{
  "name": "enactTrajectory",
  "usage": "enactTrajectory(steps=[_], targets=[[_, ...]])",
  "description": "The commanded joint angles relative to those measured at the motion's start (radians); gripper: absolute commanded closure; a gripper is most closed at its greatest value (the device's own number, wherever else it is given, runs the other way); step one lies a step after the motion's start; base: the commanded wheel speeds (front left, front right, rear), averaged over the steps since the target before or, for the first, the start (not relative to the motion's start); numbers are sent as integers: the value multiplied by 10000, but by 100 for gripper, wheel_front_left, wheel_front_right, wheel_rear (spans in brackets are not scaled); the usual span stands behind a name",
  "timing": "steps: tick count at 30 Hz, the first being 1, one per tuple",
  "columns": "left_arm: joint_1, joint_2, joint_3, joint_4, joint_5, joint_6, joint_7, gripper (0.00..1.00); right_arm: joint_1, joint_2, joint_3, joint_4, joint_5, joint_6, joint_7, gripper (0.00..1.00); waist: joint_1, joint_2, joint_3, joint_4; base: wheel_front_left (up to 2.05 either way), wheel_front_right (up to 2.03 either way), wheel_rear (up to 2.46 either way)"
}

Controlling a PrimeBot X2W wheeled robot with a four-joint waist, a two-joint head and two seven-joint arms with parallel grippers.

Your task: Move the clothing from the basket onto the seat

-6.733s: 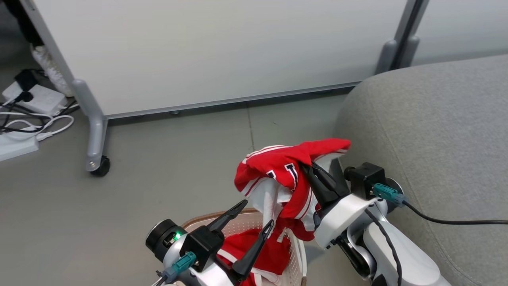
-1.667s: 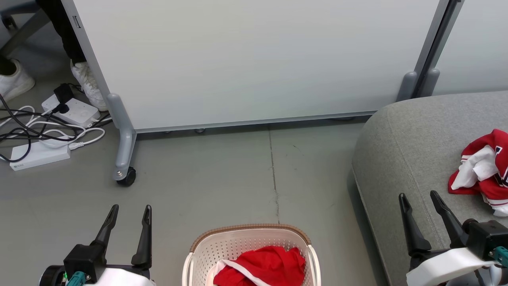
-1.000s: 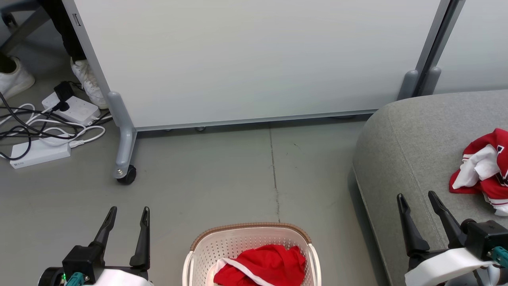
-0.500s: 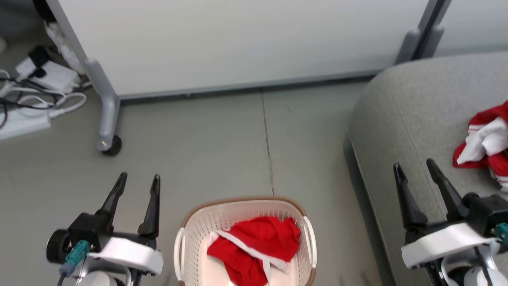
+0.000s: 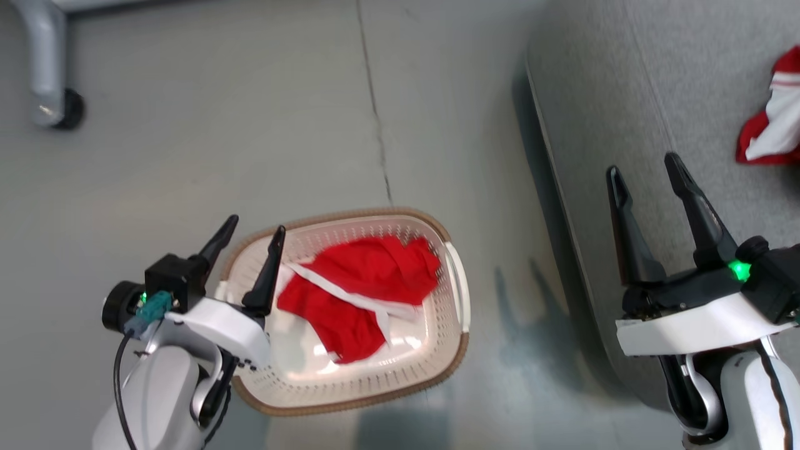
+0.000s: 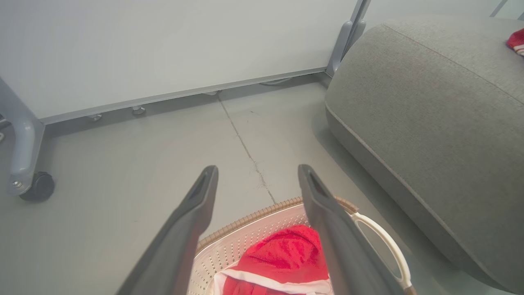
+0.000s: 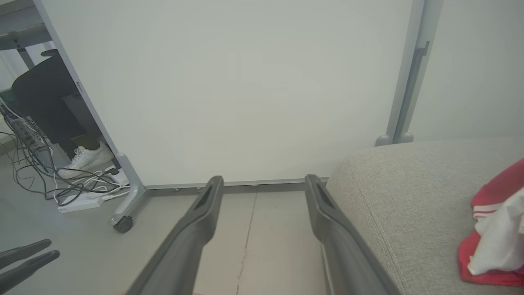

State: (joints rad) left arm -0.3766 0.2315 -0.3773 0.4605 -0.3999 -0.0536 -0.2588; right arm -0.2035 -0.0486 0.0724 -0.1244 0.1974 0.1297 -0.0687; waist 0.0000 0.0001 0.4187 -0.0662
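Note:
A crumpled red garment with white trim [image 5: 356, 287] [image 6: 282, 266] lies inside the white perforated basket [image 5: 453, 294] [image 6: 262, 213] on the floor. My left gripper [image 5: 255, 227] [image 6: 257, 171] hangs open over the basket's left rim, nothing between its fingers. A second red and white garment [image 5: 772, 122] [image 7: 497, 237] [image 6: 516, 41] rests on the grey seat [image 5: 625, 75] [image 6: 430, 102] [image 7: 409, 205] at the right. Over the seat's near edge my right gripper [image 5: 644, 164] [image 7: 263, 180] stands open and empty.
A white partition panel [image 7: 245, 90] [image 6: 163, 45] on a castor leg [image 5: 50, 94] [image 6: 30, 184] [image 7: 123, 223] stands across the grey floor behind the basket. Cables and power strips [image 7: 77, 196] and a person's white shoe [image 7: 88, 157] lie at the far left.
The camera has tilted down, so the basket now sits mid-picture. My left gripper has come right, over the basket's rim. Both grippers are now open.

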Motion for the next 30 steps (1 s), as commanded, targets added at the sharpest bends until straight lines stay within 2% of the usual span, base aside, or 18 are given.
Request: enactTrajectory(steps=[1, 10, 16, 20, 26, 30], targets=[[-571, 86, -92, 489, 71, -175, -22, 0, -307, -40, 137, -119, 110, 20, -221, 0, 0, -1, 1449, -866, 0, 0, 0], [-2510, 9, -914, 3089, 545, -596, 127, 0, -1177, -36, 675, -257, 471, 20, -909, 0, 0, -1, 3410, -1655, 0, 0, 0], [-3507, -16, -1289, 4591, 696, -693, 157, 0, -1419, -36, 897, -152, 795, 20, -1324, 0, 0, -1, 4186, -2154, 0, 0, 0], [-4134, 117, -1467, 5596, 793, -736, 214, 0, -1481, -32, 1177, -81, 1074, 20, -1609, 0, 0, -1, 4686, -2600, 0, 0, 0], [-4948, 622, -1562, 6943, 664, -760, 496, 0, -1524, -29, 1558, -306, 1490, 20, -1915, 0, 0, -1, 5486, -3199, 0, 0, 0], [-5246, 765, -1571, 7462, 528, -773, 659, 0, -1543, -29, 1722, -399, 1610, 20, -1976, 0, 0, -1, 5740, -3326, 0, 0, 0]])
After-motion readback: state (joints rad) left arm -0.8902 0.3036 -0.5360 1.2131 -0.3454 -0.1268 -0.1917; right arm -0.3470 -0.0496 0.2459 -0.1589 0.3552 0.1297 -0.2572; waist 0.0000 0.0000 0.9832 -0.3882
